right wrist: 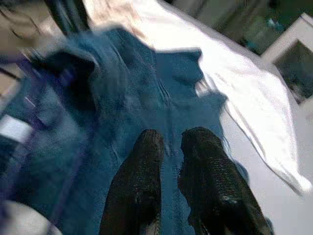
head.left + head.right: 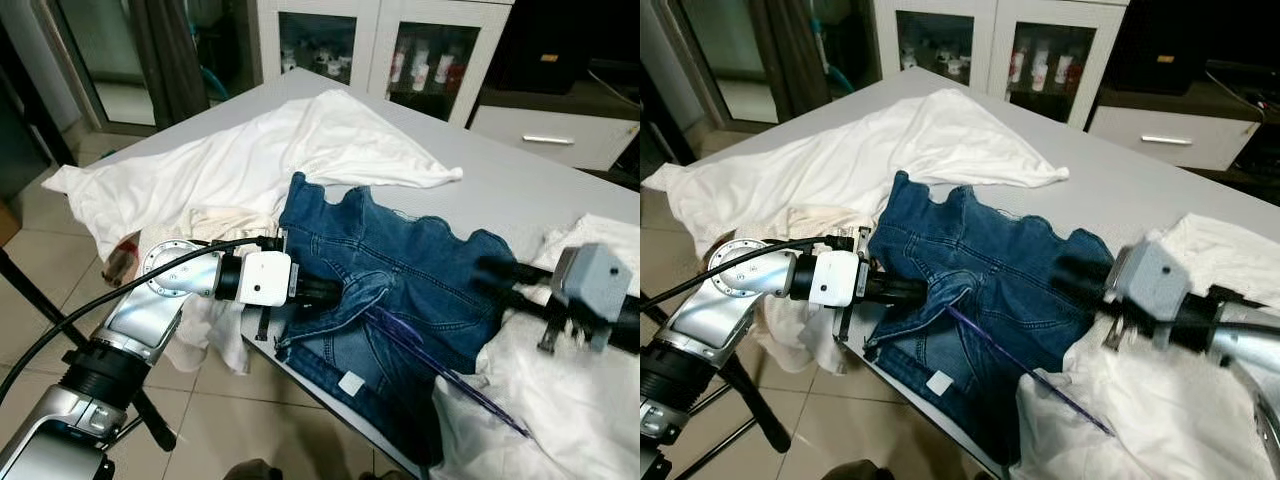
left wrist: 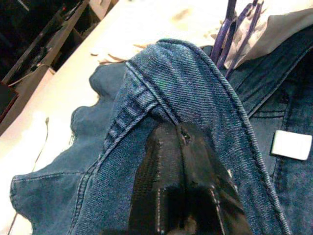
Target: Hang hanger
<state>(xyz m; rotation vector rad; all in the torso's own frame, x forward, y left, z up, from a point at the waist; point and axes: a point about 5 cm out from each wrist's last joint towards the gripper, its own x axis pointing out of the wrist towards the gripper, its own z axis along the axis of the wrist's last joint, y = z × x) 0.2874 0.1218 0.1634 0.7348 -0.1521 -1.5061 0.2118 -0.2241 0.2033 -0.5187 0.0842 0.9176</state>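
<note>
**Left fingers pinch the denim; one purple hanger lies slantwise on it**

One purple hanger [image 2: 440,375] lies on the blue denim garment [image 2: 420,265] near the front edge of the grey bench [image 2: 520,185]. What shows of it is thin rods, their long axis on a diagonal: one end sits by the raised fold of denim near the left gripper [image 2: 335,292], the other runs toward the robot's right and toward the front of the bench, ending over the white cloth [image 2: 560,400] there. I cannot make out which way its hook faces.

The left gripper reaches in from the bench's edge, and in the left wrist view its fingers [image 3: 181,186] are pressed together on a thick seam of the denim, which bunches up over their tips. The purple rods [image 3: 227,32] show just beyond that fold.

The right gripper [image 2: 1080,272] hangs over the far right part of the denim, blurred. In the right wrist view its two fingers [image 1: 142,181] stand a little apart, with nothing between them.

Counted: one hanger, one denim garment, one white label [image 2: 351,383] on it. A large white garment [image 2: 260,160] spreads across the far left of the bench, with a cream piece [image 2: 225,222] at its near edge, beside the denim. Behind the bench stands a white cabinet [image 2: 380,40] with two glass doors
</note>
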